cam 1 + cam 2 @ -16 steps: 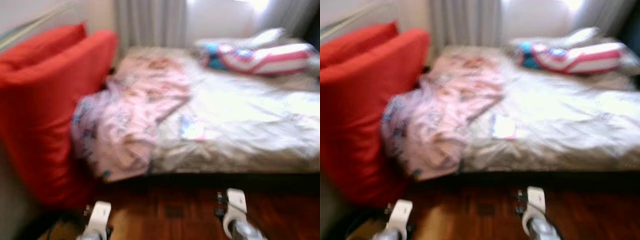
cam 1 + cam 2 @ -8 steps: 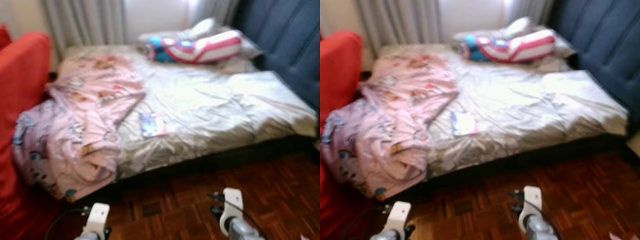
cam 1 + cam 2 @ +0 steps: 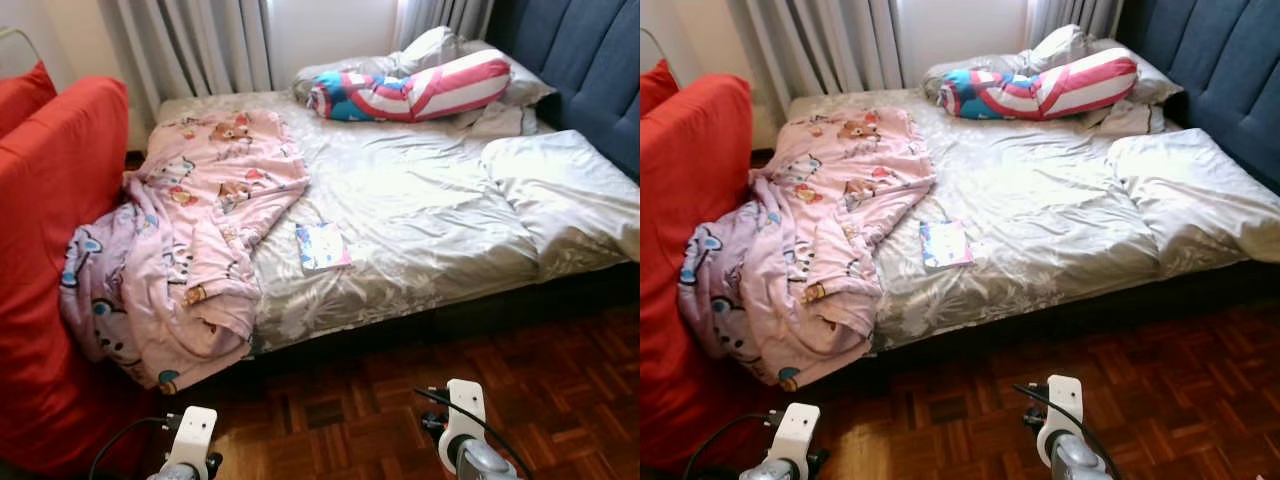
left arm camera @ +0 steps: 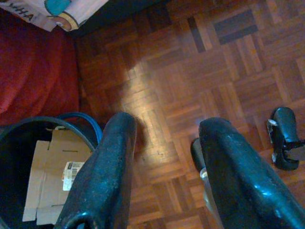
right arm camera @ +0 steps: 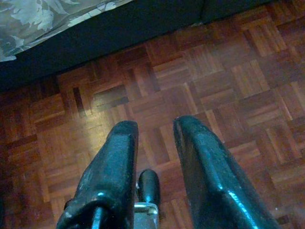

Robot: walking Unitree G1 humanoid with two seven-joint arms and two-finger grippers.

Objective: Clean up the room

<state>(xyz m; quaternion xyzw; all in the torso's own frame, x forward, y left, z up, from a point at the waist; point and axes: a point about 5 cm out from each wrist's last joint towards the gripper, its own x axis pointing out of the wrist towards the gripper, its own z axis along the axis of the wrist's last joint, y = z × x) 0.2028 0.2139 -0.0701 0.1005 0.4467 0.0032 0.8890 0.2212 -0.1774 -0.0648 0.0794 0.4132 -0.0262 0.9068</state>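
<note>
A low bed [image 3: 430, 215] with a rumpled silvery sheet lies ahead. A pink cartoon-print blanket [image 3: 195, 230] is bunched on its left side and spills over the edge toward the floor. A small colourful book [image 3: 322, 247] lies near the bed's front edge. A red, white and blue striped pillow [image 3: 410, 92] rests at the head. Both arms hang low, their white wrists [image 3: 192, 440] [image 3: 462, 418] at the bottom of the eye views. My left gripper [image 4: 167, 162] is open over bare parquet. My right gripper [image 5: 155, 152] is open too, with nothing between its fingers.
Large red cushions [image 3: 50, 260] stand at the left beside the bed. A blue padded headboard [image 3: 590, 70] rises at the right, with grey curtains [image 3: 200, 45] behind the bed. A dark bin [image 4: 28, 138] holding flat cardboard [image 4: 47, 179] sits by my left gripper. Parquet floor [image 3: 400, 370] runs along the bed's front.
The view has swung right, bringing the blue headboard in and pushing the red cushions to the edge, and it has sharpened. Nothing on the bed has moved; both arms hang as before.
</note>
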